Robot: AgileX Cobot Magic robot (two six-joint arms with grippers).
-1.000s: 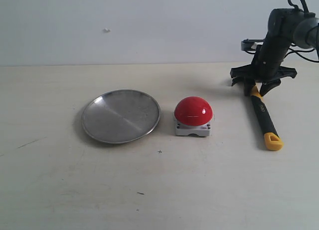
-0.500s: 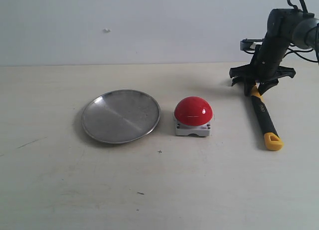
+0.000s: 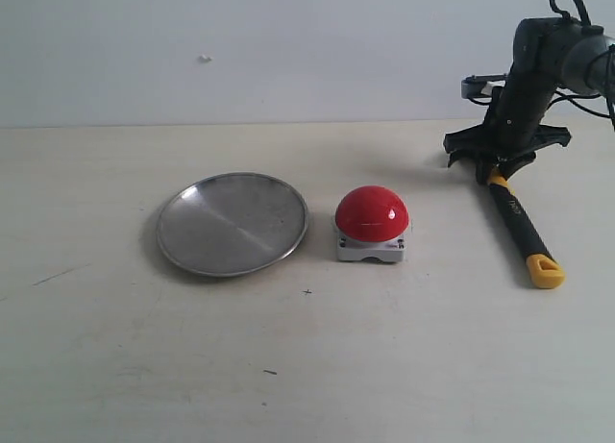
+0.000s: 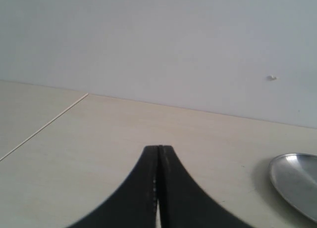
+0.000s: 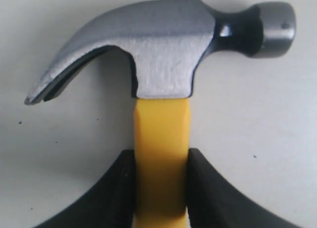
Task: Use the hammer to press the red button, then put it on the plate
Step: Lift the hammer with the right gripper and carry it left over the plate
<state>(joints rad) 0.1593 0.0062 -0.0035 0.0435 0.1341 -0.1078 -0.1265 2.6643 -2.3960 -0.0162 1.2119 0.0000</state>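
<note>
Pale surface (image 3: 288,366) has the hammer (image 3: 519,227) at its far right. Right gripper (image 5: 161,183) is clamped on its yellow handle just under the head; left gripper (image 4: 158,188) is closed, empty.

I find nothing I can read in any of the views, no label, brand or number. The hammer (image 3: 520,227) has a small pale marking on the black part of its handle in the exterior view, but it is too small to make out. Its head, seen close in the right wrist view, shows only plain metal.
</note>
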